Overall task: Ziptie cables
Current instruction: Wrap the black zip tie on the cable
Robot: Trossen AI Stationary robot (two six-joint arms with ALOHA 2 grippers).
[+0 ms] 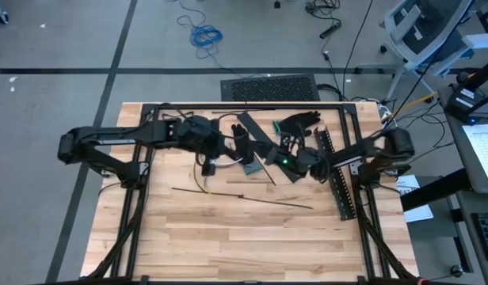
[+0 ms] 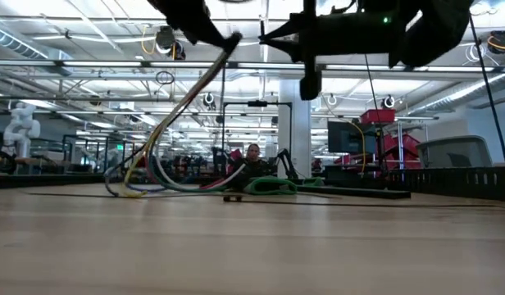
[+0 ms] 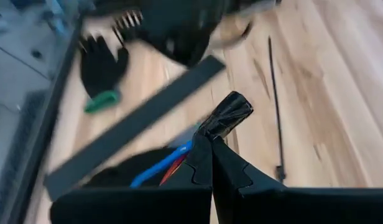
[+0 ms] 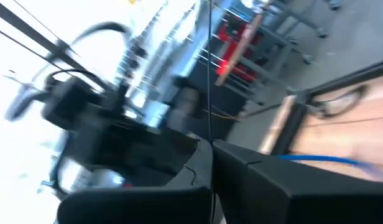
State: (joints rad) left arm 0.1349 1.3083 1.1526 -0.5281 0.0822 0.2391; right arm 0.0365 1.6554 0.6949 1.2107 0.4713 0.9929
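High view: left gripper (image 1: 227, 152) is holding the cables (image 1: 207, 165) by their far end, bundle drooping nearward onto the table, while the right gripper (image 1: 269, 152), pinched on a thin black ziptie, is hovering just right.

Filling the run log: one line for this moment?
left gripper: shut on cables, raised off table | right gripper: shut, thin black zip tie between fingers, up beside left | cables: one end on table, not tied

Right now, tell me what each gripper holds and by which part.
The left gripper is shut on the cables near one end, the rest drooping to the table. The right gripper is shut on a thin black ziptie.
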